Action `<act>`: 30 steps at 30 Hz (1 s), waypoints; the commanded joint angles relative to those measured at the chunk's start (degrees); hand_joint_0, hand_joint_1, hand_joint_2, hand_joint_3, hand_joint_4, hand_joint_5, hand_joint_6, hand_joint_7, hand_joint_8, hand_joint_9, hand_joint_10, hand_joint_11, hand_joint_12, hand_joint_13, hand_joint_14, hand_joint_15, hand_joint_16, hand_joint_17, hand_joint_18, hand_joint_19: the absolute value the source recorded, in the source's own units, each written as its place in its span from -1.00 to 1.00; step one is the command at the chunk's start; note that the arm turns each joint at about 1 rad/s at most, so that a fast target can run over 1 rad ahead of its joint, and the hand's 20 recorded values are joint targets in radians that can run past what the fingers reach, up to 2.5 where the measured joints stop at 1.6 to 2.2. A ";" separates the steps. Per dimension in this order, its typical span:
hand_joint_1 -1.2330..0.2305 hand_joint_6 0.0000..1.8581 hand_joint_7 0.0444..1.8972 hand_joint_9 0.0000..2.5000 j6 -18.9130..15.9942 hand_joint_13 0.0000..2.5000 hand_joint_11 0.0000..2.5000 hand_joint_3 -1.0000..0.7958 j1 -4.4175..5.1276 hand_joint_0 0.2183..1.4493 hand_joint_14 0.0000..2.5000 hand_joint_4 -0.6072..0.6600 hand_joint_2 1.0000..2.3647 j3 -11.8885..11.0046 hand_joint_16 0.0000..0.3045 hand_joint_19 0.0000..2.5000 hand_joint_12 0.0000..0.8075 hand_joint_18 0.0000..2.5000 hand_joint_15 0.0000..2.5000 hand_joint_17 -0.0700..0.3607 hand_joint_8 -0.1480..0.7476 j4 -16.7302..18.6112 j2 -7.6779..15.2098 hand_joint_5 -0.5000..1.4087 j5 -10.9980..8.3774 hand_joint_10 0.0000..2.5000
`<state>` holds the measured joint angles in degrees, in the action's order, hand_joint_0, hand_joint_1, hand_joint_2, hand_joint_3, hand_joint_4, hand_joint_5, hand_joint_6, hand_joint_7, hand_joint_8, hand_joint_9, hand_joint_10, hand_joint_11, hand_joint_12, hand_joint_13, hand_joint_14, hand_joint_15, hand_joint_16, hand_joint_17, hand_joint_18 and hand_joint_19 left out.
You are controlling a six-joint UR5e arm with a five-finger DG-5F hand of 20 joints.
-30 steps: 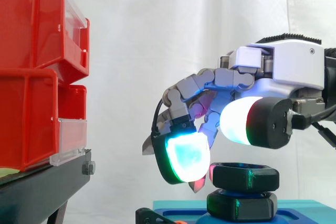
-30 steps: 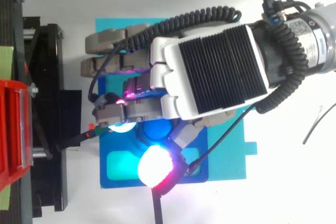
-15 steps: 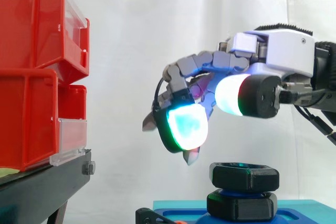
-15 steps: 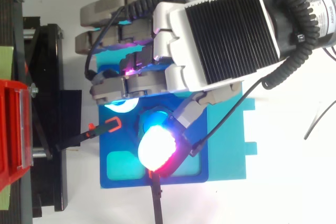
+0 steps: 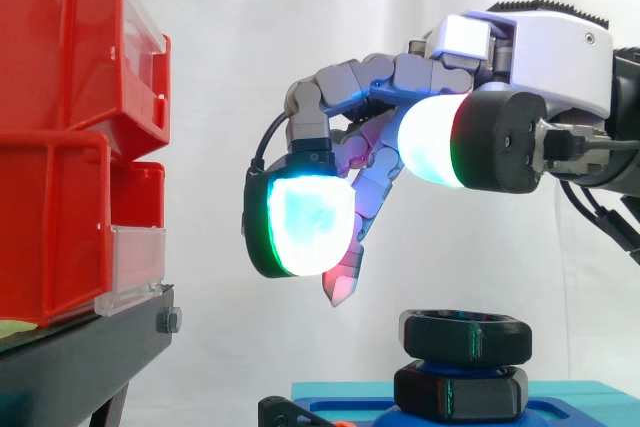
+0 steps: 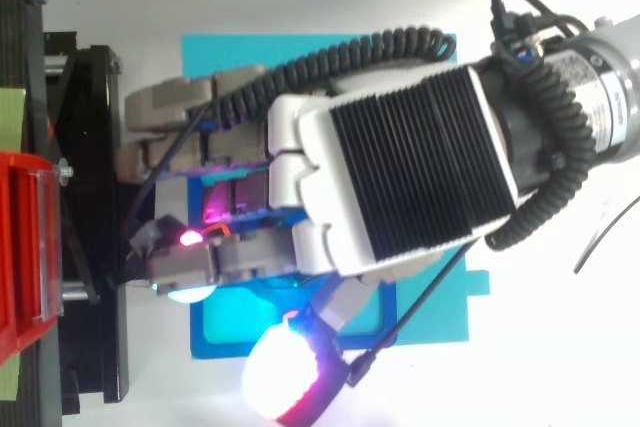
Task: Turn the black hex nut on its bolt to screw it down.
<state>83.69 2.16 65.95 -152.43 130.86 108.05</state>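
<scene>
The black hex nut (image 5: 465, 335) sits on its bolt above a second black hex piece (image 5: 460, 393), on a blue fixture (image 6: 228, 331) that lies on a teal plate (image 6: 442, 297). My hand (image 5: 540, 57) hovers above and to the left of the nut, not touching it. Its fingers are loosely bent and spread with nothing between them. One fingertip pad (image 5: 300, 227) glows cyan-white and hangs left of the nut; the thumb pad (image 5: 430, 142) glows white higher up. From above, the hand (image 6: 400, 177) covers the nut.
Stacked red bins (image 5: 60, 137) stand on a black stand (image 5: 80, 357) at the left, close to the outstretched fingers. The same red bin (image 6: 20, 247) and stand (image 6: 90, 197) line the left edge from above. A white curtain hangs behind.
The hand has let go of the nut, risen and shifted left toward the bins, with its fingers spreading. The nut stays on its bolt.
</scene>
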 commanded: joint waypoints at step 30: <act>0.22 -0.46 0.42 -0.54 1.65 -0.86 -1.00 -0.44 1.44 -0.57 -1.00 0.26 -1.00 0.41 -0.66 -0.84 -0.03 -1.00 -0.96 -0.14 -0.10 -4.81 0.10 -0.45 -0.30 -1.00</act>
<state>85.24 3.90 66.27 -157.09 130.96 107.67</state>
